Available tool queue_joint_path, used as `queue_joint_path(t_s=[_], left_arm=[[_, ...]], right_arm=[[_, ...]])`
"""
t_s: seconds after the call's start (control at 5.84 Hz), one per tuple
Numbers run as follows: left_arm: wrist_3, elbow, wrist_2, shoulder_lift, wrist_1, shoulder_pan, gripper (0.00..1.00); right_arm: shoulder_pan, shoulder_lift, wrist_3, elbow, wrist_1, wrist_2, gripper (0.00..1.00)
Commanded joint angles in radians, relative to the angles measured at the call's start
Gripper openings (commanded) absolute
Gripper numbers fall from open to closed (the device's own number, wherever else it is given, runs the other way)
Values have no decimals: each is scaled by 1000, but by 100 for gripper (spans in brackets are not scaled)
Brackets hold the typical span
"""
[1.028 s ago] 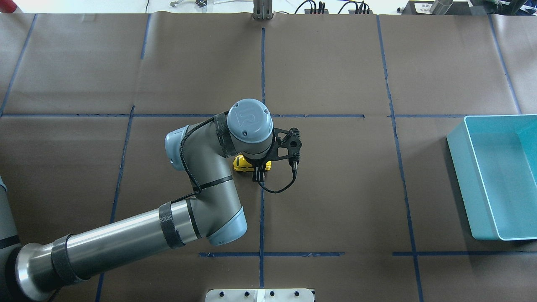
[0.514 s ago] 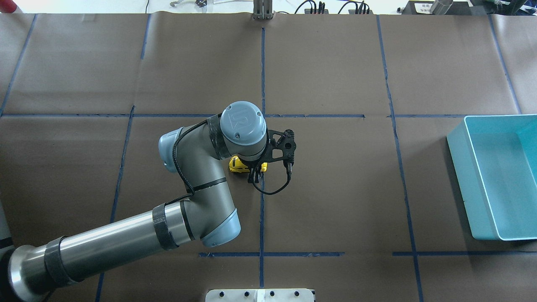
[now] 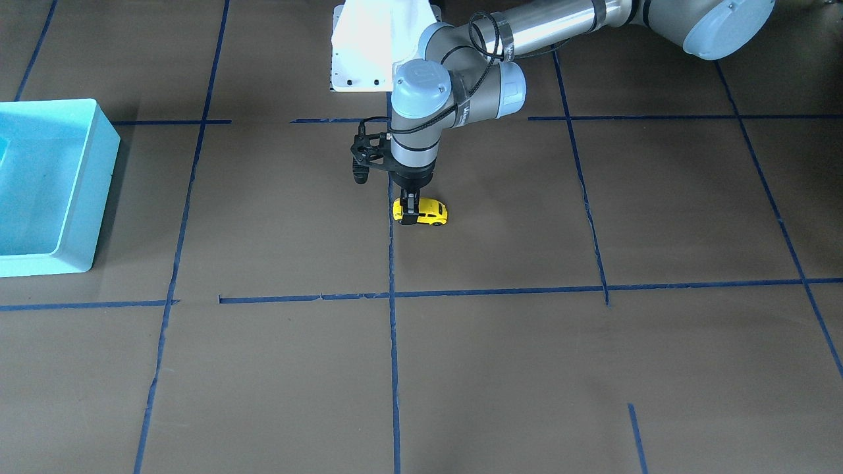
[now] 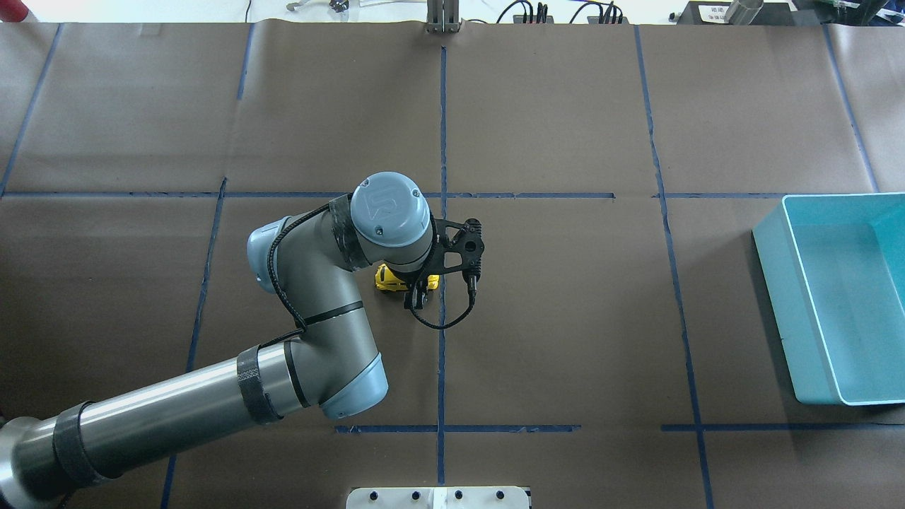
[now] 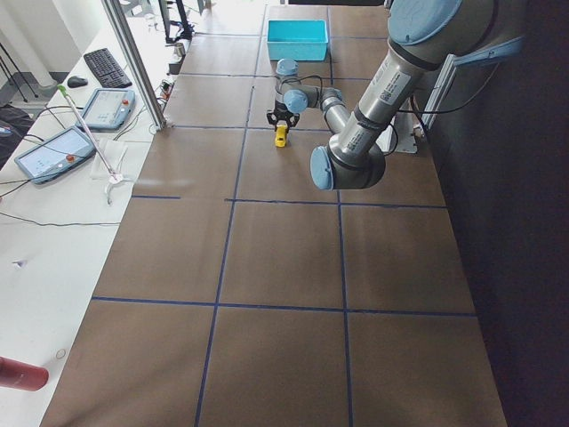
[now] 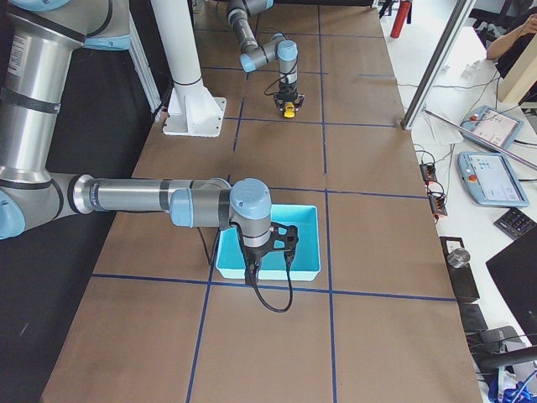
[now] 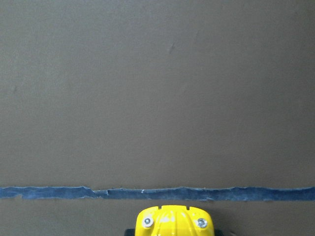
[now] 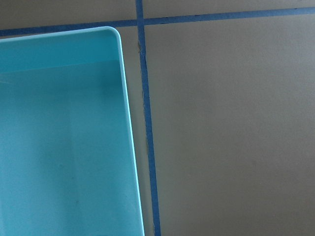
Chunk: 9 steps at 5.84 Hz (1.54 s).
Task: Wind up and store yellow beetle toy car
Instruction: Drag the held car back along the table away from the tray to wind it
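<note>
The yellow beetle toy car [image 3: 432, 212] stands on the brown paper near the table's middle, just beside a blue tape line. My left gripper [image 3: 408, 216] points straight down and is shut on the car's end nearest the tape line. In the overhead view the car [image 4: 387, 278] sticks out from under the left wrist, and the left gripper [image 4: 416, 288] is partly hidden. The left wrist view shows the car's yellow end [image 7: 173, 221] at the bottom edge. The turquoise bin [image 4: 776, 283] is at the far right. My right gripper [image 6: 250, 273] hangs over the bin's edge; I cannot tell if it is open.
The bin [image 3: 74, 191] looks empty in the overhead and right wrist views, where its rim [image 8: 124, 123] lies beside a tape line. Blue tape lines cross the brown paper. A white mount plate [image 3: 369, 46] sits at the robot's base.
My left arm has moved steadily to the left in the overhead view, drawing the gripped car along the table with it. The bin has not moved.
</note>
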Motion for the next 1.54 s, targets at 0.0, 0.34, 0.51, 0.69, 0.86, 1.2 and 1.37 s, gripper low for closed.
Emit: queue_joint_path(t_s=[0.0, 0.34, 0.51, 0.69, 0.86, 1.2, 1.37], left_arm=[[2, -8, 3, 10, 0, -3, 0], [28, -10, 3, 22, 0, -3, 0], [28, -10, 3, 23, 0, -7, 0], [30, -12, 2, 25, 0, -15, 0], [30, -31, 2, 52, -16, -15, 0], [30, -41, 2, 66, -25, -15, 0], [30, -51, 2, 86, -37, -16, 0]], right_arm=[[-1, 1, 0, 5, 0, 0, 100], [-1, 15, 0, 6, 0, 8, 100], [-1, 15, 0, 6, 0, 8, 100], [0, 15, 0, 6, 0, 8, 100], [0, 15, 0, 6, 0, 10, 100], [0, 15, 0, 8, 0, 11, 100], [0, 15, 0, 8, 0, 11, 100]])
